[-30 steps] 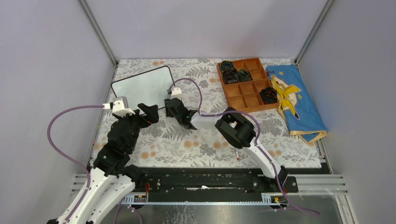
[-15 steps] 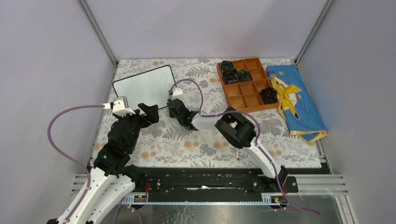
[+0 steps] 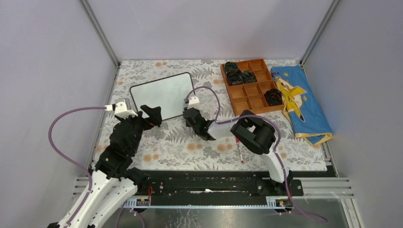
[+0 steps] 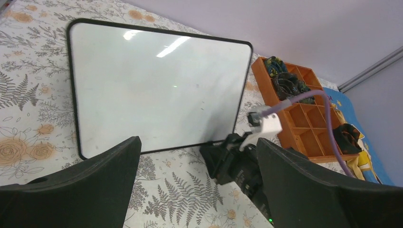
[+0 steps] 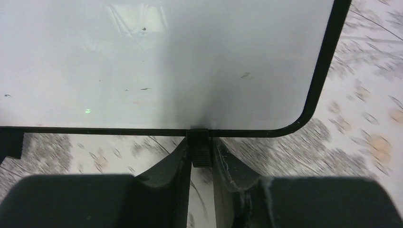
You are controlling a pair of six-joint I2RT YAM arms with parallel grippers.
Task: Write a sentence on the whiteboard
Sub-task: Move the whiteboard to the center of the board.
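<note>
floral counter point(image 3: 190, 147) carries everything. whiteboard point(image 3: 160, 94) lies flat at the far left, surface blank: faint smudges only, no red letters, so the sentence is not begun. blue cloth point(image 3: 299, 102) and brown tray point(image 3: 249, 85) sit far right; the cloth's print is too small to read. right end effector point(image 5: 200, 148) is clenched on a small black foot at the board's near edge. left end effector point(image 4: 197, 147) gapes, empty, near that edge. thin red-tipped marker point(image 3: 240, 156) lies unheld by the right arm.

Lighting: bright, even, from overhead; shadows faint and soft. Glare: pale ceiling-light streaks on whiteboard point(image 4: 157, 90), left wrist view. Blur: floral tablecloth point(image 5: 361, 133) smeared in right wrist view, possibly motion. Top view sharp; mild wide-angle lean at edges.
</note>
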